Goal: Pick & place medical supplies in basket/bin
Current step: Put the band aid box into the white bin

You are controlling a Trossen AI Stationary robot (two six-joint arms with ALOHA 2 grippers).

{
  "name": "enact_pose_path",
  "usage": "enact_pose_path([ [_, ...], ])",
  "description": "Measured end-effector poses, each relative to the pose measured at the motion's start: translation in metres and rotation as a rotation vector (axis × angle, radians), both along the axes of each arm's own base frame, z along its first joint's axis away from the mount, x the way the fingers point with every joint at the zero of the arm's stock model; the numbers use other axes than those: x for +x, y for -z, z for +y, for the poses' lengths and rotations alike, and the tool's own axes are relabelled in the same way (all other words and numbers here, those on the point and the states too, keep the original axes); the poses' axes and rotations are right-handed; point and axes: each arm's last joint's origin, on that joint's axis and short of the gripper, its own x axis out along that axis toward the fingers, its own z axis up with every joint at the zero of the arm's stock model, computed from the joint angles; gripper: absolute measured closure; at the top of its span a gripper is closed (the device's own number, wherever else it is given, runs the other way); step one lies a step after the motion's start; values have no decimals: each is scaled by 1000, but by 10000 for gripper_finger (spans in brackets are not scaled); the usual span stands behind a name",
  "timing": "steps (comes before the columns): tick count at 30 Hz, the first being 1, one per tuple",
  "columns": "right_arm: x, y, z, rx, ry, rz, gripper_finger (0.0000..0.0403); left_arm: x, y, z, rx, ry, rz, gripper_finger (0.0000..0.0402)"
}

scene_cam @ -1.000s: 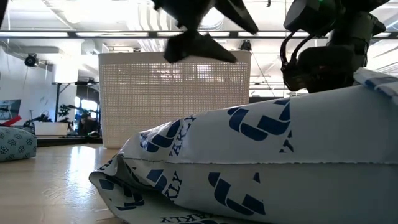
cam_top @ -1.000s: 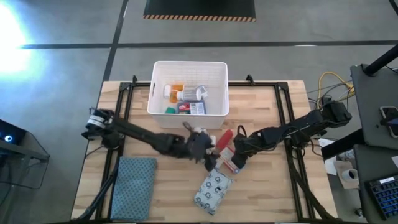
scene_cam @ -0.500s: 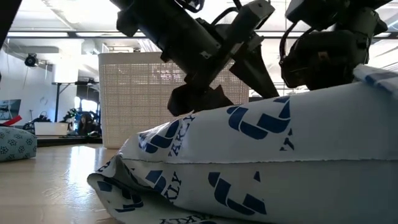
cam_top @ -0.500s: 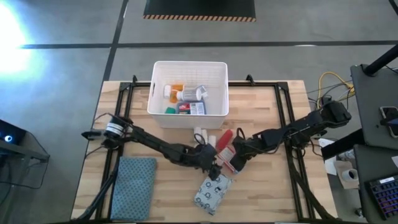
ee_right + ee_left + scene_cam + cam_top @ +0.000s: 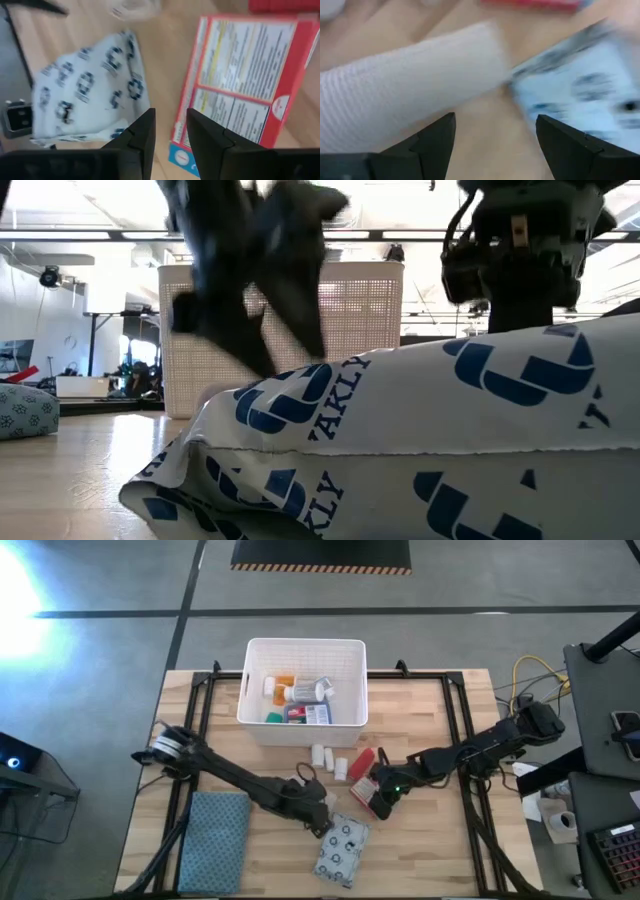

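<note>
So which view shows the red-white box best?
The right wrist view: the red-white box takes up its right part, printed face readable as text blocks. The high view shows only a small red shape; low and left wrist views don't clearly show it.

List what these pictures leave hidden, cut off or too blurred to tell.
- Low view: the patterned packet fills the foreground and hides the table behind it.
- Left wrist view: motion blur; the white roll has no detail.
- Right wrist view: the red-white box runs off the edge.
- High view: items inside the white bin are too small to identify.
</note>
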Motion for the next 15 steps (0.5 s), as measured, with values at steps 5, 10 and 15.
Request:
enact_pose_path([
  [5, -10, -18, -1, -63, 99, -57, 303, -6, -44, -7, 77, -114, -239, 146],
  [10, -26, -15, -8, -104, 199, 85, 303, 12, -71, 2, 78, -94, -441, 146],
  [15, -33, -1, -10, -102, 250, 185, 303, 44, -60, 15, 136, -16, -462, 146],
])
